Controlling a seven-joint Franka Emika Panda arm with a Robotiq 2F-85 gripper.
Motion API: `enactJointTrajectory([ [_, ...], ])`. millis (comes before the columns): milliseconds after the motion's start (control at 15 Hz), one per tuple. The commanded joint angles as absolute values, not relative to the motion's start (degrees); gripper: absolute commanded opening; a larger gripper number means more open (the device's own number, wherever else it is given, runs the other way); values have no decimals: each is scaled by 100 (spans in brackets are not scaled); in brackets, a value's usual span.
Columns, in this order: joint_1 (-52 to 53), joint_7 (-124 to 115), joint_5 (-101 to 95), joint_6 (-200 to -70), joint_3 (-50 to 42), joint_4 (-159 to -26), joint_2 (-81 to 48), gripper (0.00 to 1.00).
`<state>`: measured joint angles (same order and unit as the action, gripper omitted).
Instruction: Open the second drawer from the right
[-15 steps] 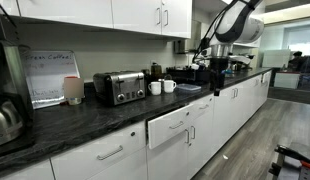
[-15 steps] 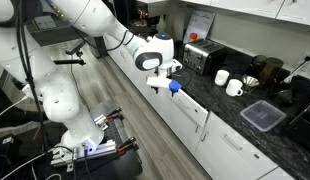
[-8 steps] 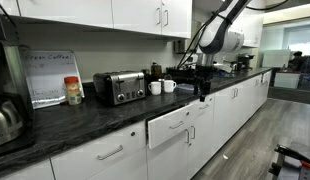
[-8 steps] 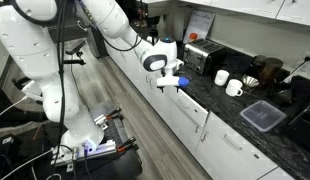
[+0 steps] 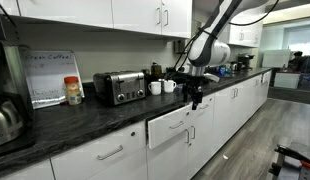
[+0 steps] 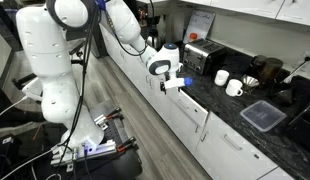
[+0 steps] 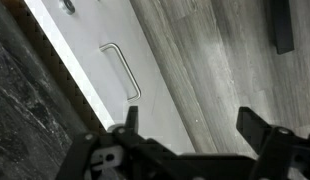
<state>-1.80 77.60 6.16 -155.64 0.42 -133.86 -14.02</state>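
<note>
Running along the wall, the dark stone table (image 5: 85, 115) carries a row of white fronts beneath it, and the arm (image 5: 210, 45) reaches down in front of them from above. The drawer (image 5: 175, 128) sits just under the table edge, below the cups (image 5: 162, 87). In an exterior view its front seems to stand slightly proud of its neighbours, though how far it is out cannot be told. It also shows as a pale strip beside the wood floor (image 7: 225, 60) in the wrist view (image 7: 95, 60). The tool (image 5: 195, 97) hangs near the drawer's upper edge, apart from it. In the wrist view (image 7: 195, 120) its jaws are spread wide with nothing between them, so it is released. The handle (image 7: 120, 72), a slim silver bar lying along the front, is the smallest thing here and the one to take. The drawer should behave as a rigid box on runners: light if empty, with some drag at first, then an easy slide. Its glossy front looks slick and gives no purchase. The bar is stiff and stands clear of the panel, so the jaws can close across it near the middle. A straight outward pull should keep the box from twisting on its runners.
</note>
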Motion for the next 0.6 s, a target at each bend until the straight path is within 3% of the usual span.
enactJointTrajectory([
  [0, -507, 8201, 541, -15756, 358, -13172, -1758, 100],
  [533, -559, 8170, -95, -16527, 402, -13230, -2084, 100],
])
